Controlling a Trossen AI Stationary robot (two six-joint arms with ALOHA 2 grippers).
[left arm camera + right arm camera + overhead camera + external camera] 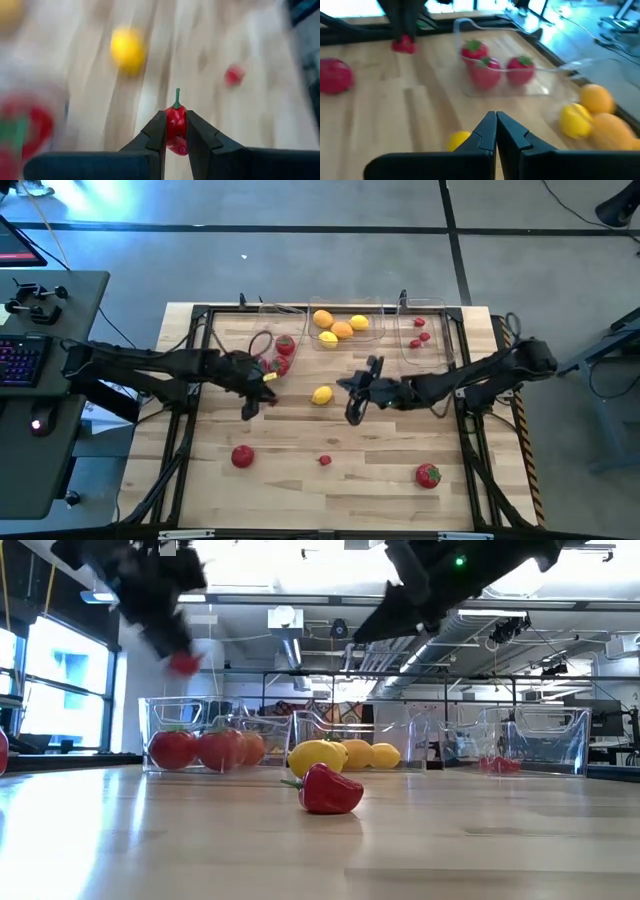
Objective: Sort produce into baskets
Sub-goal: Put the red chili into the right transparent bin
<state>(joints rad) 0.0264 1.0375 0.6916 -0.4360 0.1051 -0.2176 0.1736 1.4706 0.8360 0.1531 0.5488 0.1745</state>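
My left gripper (pixel 248 406) hangs above the table's left middle, shut on a small red toy fruit (pixel 176 112) with a green stem; the low view shows this fruit (pixel 183 663) well above the tabletop. My right gripper (pixel 352 414) is shut and holds nothing, just right of a loose yellow lemon (pixel 321 394) that lies on the wood. Three clear baskets stand along the far edge: the left one (pixel 262 330) holds red tomatoes, the middle one (pixel 372 308) yellow and orange citrus, the right one (pixel 436 350) tiny red berries. My left gripper pinches the small red fruit by its two sides (pixel 176 131) between its two fingers. The fingers slant downward from the table's left. The green stem (pixel 177 97) points away beyond the fingertips, and the fruit is lifted clear of the table.
Loose on the near half of the table lie a red tomato (pixel 242 456), a small red fruit (pixel 325 460) and another red fruit with a green top (pixel 428 474). A dark frame (pixel 190 380) runs around the tabletop. A desk with a keyboard (pixel 20 360) stands at the left.
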